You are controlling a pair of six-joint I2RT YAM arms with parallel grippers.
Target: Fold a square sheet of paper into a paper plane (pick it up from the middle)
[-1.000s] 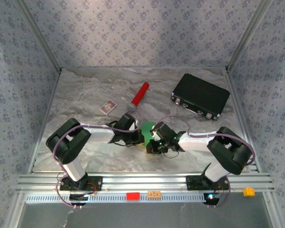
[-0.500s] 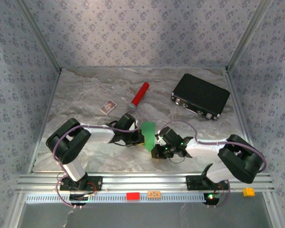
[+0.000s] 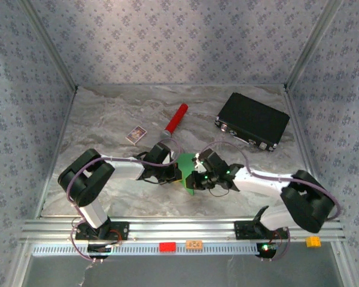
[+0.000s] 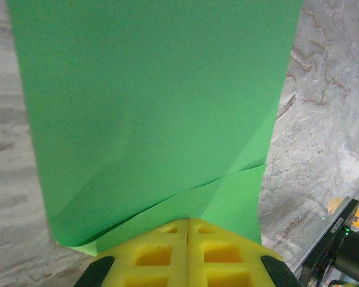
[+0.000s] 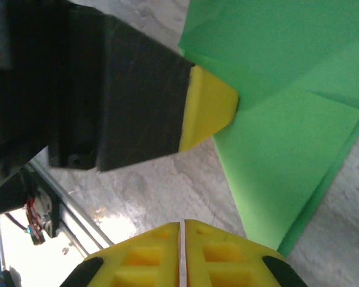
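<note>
We find the left jaws closed on the bright green sheet of thin paper (image 4: 155,107). In the left wrist view their yellow pads (image 4: 149,254) meet with no gap, and the sheet rises straight out of the seam and spreads well past them on both sides. The sheet is not flat: a crease runs slantwise just ahead of the pads, and a folded layer overlaps near the grip, to the right of the seam.

The right jaws are slightly open, their yellow pads (image 5: 227,257) parted by a narrow gap, with nothing visibly held. The sheet lies ahead of these jaws and to their right. Its lowest corner sits just beside the right-hand pad, and we cannot tell whether the two touch. Directly ahead of the right jaws, the yellow tip of a left finger (image 5: 208,110) bears against the sheet's folded edge.

In the top external view the two sets of jaws face each other closely, with the sheet between them over the grey marbled desk (image 3: 107,113). We cannot tell whether its lower edge touches the desk.

Beyond the left jaws, well apart from them, lie a small printed card (image 3: 136,134) and a red cylinder (image 3: 176,118). Beyond the right jaws, also well apart, lies a black rectangular case (image 3: 252,121).
</note>
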